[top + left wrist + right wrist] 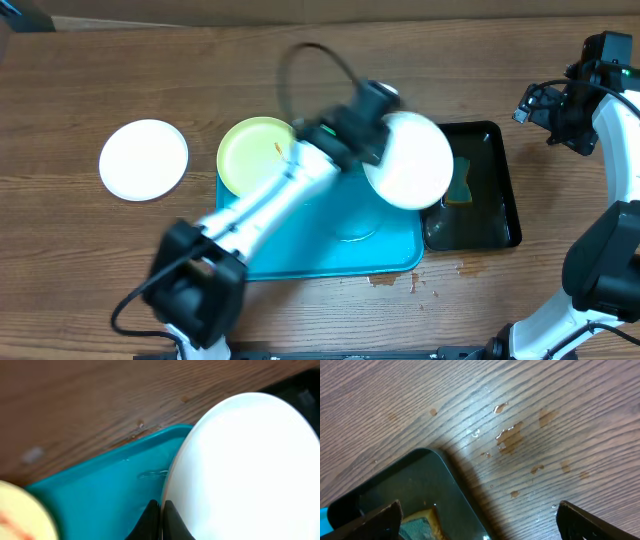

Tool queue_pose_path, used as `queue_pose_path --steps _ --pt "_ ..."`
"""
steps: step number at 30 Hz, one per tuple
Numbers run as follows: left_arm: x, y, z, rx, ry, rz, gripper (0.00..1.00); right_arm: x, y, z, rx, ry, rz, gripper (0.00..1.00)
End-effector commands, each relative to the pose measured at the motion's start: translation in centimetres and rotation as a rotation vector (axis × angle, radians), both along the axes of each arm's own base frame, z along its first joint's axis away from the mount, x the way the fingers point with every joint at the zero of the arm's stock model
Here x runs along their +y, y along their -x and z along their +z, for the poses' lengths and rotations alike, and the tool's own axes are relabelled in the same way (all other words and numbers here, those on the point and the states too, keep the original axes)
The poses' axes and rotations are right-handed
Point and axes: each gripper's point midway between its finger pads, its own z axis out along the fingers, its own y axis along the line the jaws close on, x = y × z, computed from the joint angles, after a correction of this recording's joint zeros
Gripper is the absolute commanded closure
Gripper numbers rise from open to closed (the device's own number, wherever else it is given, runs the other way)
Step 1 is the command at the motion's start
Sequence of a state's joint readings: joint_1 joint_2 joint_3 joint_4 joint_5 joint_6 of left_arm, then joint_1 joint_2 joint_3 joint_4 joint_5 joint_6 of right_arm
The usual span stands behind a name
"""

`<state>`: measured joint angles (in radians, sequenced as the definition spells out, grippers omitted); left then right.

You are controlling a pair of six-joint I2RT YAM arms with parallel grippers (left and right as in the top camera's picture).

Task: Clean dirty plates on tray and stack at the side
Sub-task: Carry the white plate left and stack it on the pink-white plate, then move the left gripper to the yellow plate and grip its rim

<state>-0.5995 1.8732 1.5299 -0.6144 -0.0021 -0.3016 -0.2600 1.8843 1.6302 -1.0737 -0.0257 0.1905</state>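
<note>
The left hand (161,517) is pressed together on the rim of a white plate (410,160), pinching its edge. In the left wrist view the plate spreads away from the fingertips toward 1 o'clock, and the face that shows is plain white. Seen from overhead, this plate sits at about 4 o'clock from the hand, over the 2 o'clock corner of the turquoise tray (330,250), and it overlaps the near edge of the black tray (495,215) beside it. A yellow-green plate (252,152) lies in the tray's 10 o'clock corner with a small orange smear on it, at 9 o'clock from the left hand and apart from it. A second white plate (145,158) lies flat on the wooden tabletop (120,70), off the tray at its 9 o'clock side and well apart from both hands. The black tray holds a sponge (460,188) in its 9 o'clock half. The right hand (479,510) is spread wide and holds nothing, above the black tray's corner, with brownish wet spots (510,437) on the tabletop at 7 o'clock from it.
</note>
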Motion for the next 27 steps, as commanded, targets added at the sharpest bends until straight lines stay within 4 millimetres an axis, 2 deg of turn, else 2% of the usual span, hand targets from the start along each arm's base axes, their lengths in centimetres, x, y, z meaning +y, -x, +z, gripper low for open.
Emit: queue_pose_path --steps 1,5,8,13,17,20,22,24,27 --pt "1.3 0.2 5.1 0.2 0.437 -0.067 0.96 -0.2 -0.2 0.7 -0.02 0.005 -0.01 0.0" --pt "11.6 -2.9 4.9 0.27 0.532 0.155 0.96 -0.2 -0.2 0.7 -0.02 0.005 -0.01 0.0" --pt "20.5 -3.5 3.8 0.308 0.542 0.379 0.96 -0.2 -0.2 0.7 -0.02 0.005 -0.01 0.0" --pt "33.1 -0.7 2.1 0.381 0.564 0.724 0.96 -0.2 -0.2 0.7 -0.02 0.005 -0.011 0.0" --pt "43.0 3.6 0.0 0.399 0.434 1.033 0.95 -0.2 -0.2 0.7 -0.02 0.005 -0.01 0.0" --pt "48.1 7.5 -1.7 0.435 0.307 1.232 0.96 -0.2 -0.2 0.7 -0.02 0.005 -0.01 0.0" --pt "50.6 9.7 -2.9 0.449 0.247 1.345 0.96 -0.2 -0.2 0.7 -0.02 0.005 -0.01 0.0" --pt "51.8 10.4 -3.8 0.437 0.25 1.392 0.96 -0.2 -0.2 0.7 -0.02 0.005 -0.01 0.0" --pt "52.6 10.1 -4.9 0.396 0.261 1.407 0.96 -0.2 -0.2 0.7 -0.02 0.005 -0.01 0.0"
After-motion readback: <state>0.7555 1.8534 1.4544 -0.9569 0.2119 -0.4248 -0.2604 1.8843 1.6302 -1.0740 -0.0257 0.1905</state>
